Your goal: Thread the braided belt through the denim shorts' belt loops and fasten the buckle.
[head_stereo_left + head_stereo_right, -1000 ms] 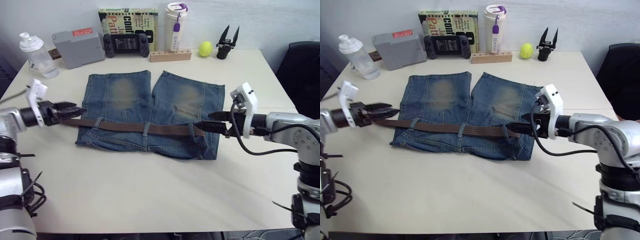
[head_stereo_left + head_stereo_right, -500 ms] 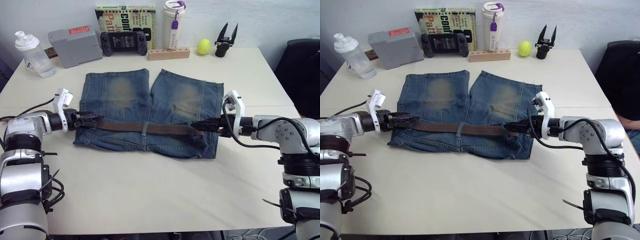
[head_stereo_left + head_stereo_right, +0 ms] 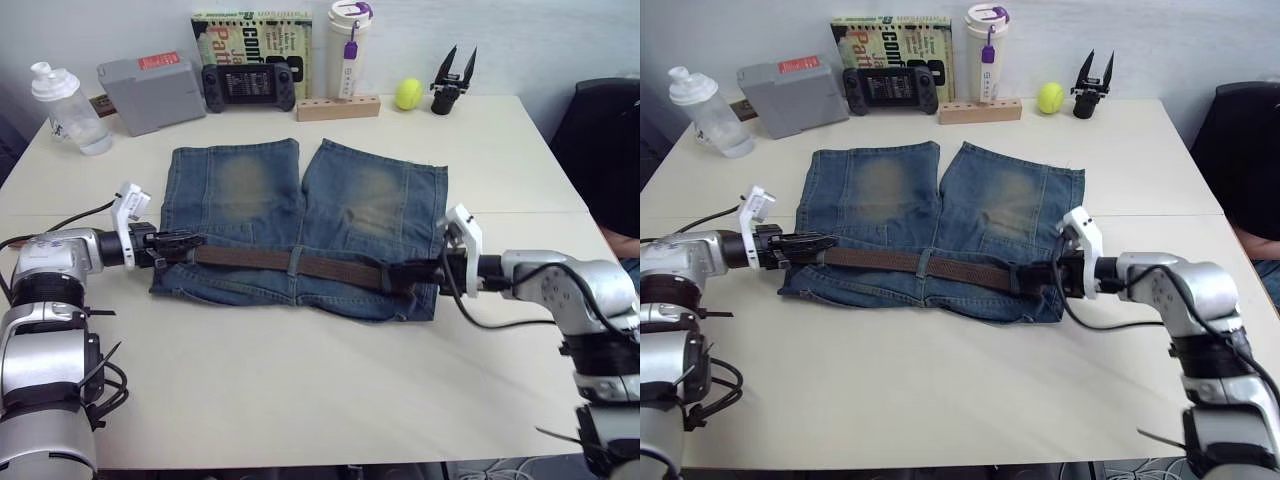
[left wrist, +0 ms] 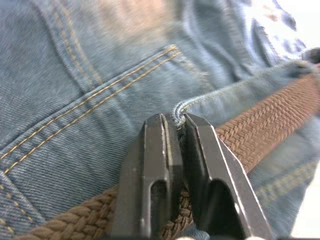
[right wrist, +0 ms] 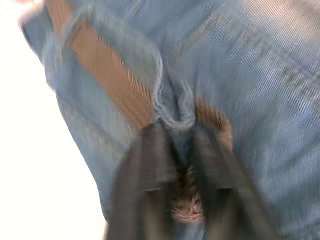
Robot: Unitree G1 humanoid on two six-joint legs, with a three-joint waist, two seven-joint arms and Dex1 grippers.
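The denim shorts lie flat on the table, waistband toward me. The braided belt runs along the waistband under the belt loops. My left gripper is at the belt's left end. In the left wrist view its fingers are shut on the braided belt and a fold of denim. My right gripper is at the right end. Its blurred fingers pinch a belt loop over the belt. The buckle is hidden.
Along the back edge stand a plastic bottle, a grey box, a game controller, a book, a tumbler, a wooden block, a tennis ball and a black tool. A black chair is at the right.
Both grippers have gone from open to shut at the belt's ends. The right gripper and the belt's right end have shifted a little toward the near edge.
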